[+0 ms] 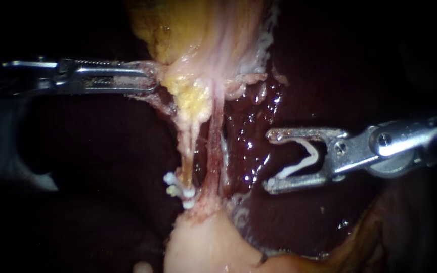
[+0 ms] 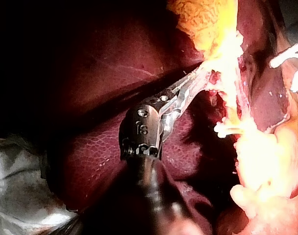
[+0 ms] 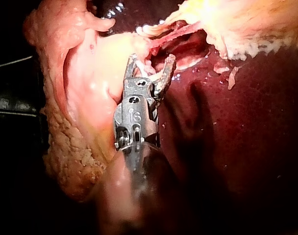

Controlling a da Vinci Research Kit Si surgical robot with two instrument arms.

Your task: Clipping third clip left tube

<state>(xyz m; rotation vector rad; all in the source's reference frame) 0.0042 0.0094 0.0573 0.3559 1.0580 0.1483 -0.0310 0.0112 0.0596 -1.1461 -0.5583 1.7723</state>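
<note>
At the lower end of the left tube point(image 1: 190, 134), two white set clips point(image 1: 179, 189) sit close together, just above the pale tissue point(image 1: 203, 247) at the tube's foot. Status: two clips are on the tube and the third is not yet applied.

Left instrument point(image 1: 150, 78): jaws closed on the lower edge of the gallbladder point(image 1: 193, 30), at the left of the endoscope view. Below the grip both tubes run straight and separate. The left tube is pale yellow; the right tube point(image 1: 215, 136) is red and just beside it.

Right instrument point(image 1: 270, 161): jaws spread wide, carrying the new clip point(image 1: 303, 159). The clip is unclosed, with one leg against each jaw. The jaws point toward the tubes but stand apart from them, over the liver point(image 1: 251, 136). The right tube lies between them and the left tube. No part of either tube is within the jaws.

Remaining work, as judged:
1. Advance the right instrument to the left tube.
2. Place the jaws around the left tube only, on the bare length above the set clips.
3. Close the new clip.

Caution: the right tube is the nearer one to the jaws and could be caught on the approach.
</note>
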